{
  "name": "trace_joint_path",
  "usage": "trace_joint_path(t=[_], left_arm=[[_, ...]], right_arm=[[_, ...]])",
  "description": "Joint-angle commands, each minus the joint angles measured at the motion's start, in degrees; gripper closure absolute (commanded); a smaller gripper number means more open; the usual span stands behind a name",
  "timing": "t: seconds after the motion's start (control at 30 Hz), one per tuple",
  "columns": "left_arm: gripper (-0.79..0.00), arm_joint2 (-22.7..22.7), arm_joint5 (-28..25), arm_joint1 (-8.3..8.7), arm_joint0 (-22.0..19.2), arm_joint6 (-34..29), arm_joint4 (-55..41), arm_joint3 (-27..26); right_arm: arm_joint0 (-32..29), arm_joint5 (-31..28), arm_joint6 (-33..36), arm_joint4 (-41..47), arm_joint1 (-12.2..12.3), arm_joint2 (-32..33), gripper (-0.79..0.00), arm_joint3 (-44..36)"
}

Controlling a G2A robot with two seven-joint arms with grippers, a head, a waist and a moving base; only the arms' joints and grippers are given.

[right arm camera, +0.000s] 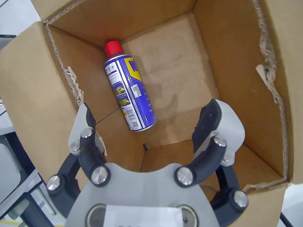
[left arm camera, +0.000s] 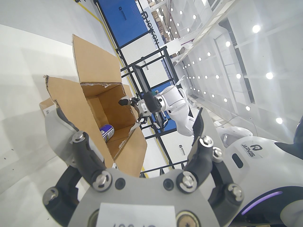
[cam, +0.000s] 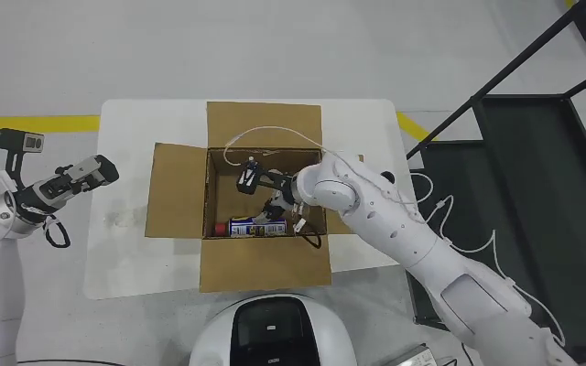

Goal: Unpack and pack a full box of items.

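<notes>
**Site:** Where's the can?

**Op:** Spray can (right arm camera: pixel 131 88) lies on its side on the floor of the box (right arm camera: pixel 227 36), along one wall, red cap toward a corner. My right tool (right arm camera: pixel 147 106) hangs above it in the box mouth, jaws spread, empty. Left tool (left arm camera: pixel 126 119) is released too, well apart from the box, by the table (cam: pixel 128 137) edge.

**Site:** Grip plan?

**Op:** Rigid, slick metal, and I expect it to roll. I'd pinch across mid-body, not the cap.
</notes>
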Motion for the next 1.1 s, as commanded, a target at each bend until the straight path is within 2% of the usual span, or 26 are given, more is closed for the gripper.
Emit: trace_joint_path(t=[0.0,0.53,1.07], left_arm=[[-0.785,0.0,0.0,0.0,0.0,0.0,0.0,0.0],[-0.785,0.0,0.0,0.0,0.0,0.0,0.0,0.0],[-0.785,0.0,0.0,0.0,0.0,0.0,0.0,0.0]], right_arm=[[3.1,-1.2,0.9,1.3,-1.3,-3.2,-0.785,4.4],[13.7,-5.0,0.1,6.0,-10.3,-15.6,-0.785,27.0],[17.6,-8.1,-3.5,7.5,-19.3,-22.0,-0.785,43.9]])
